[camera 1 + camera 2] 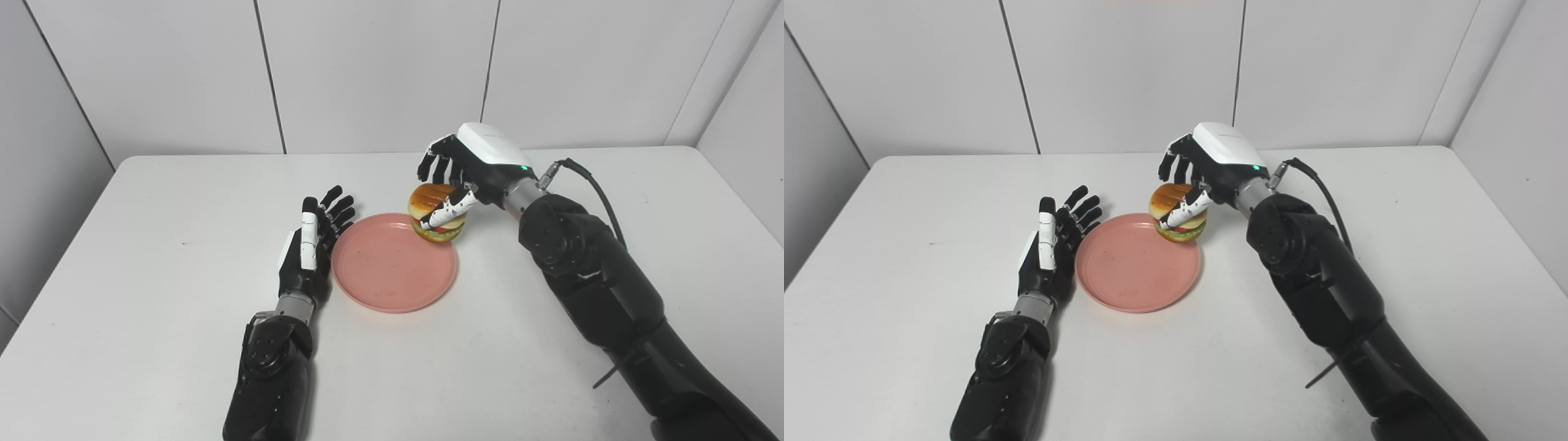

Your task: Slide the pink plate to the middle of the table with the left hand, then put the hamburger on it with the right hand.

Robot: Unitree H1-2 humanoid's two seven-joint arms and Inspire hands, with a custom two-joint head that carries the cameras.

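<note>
A pink plate (392, 264) lies flat near the middle of the white table (135, 245). My left hand (312, 245) rests beside the plate's left rim, open, fingers spread and pointing away from me. My right hand (465, 168) is shut on a toy hamburger (433, 211), thumb across its front and fingers behind it. The hamburger hangs over the plate's far right rim; I cannot tell if it touches the plate. In the right eye view the plate (1136, 263), the hamburger (1176, 214), my left hand (1053, 242) and my right hand (1209, 159) show the same.
The table's far edge meets white wall panels (380, 73). A black cable (597, 190) runs from my right wrist along the forearm. Bare tabletop lies to the left and right of the arms.
</note>
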